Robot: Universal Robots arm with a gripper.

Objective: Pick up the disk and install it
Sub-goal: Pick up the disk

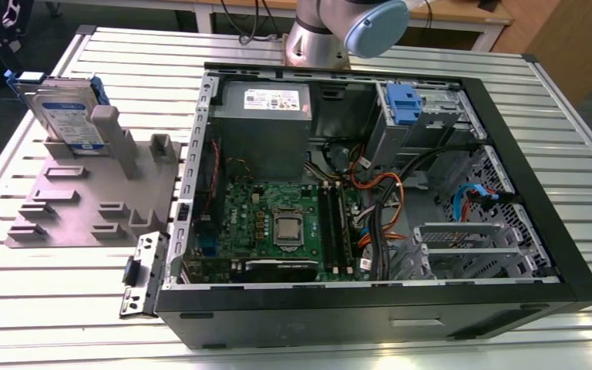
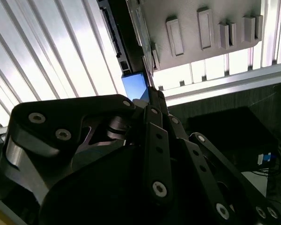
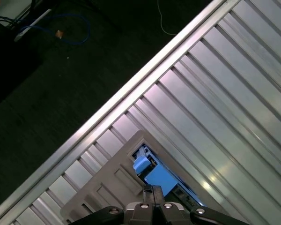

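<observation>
Disk (image 1: 67, 116) stands upright in grey rack (image 1: 70, 225) beside open computer case (image 1: 378, 312).

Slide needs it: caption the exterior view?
Disk stands upright in the grey fixture beside the open computer case, not yet installed.

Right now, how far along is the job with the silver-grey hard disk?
Nothing looks done: the silver-grey, blue-bracketed hard disk stands upright in the grey plastic holder, outside the open black computer case. The black gripper hangs above it, holding nothing. Pick-up and installing remain.
</observation>
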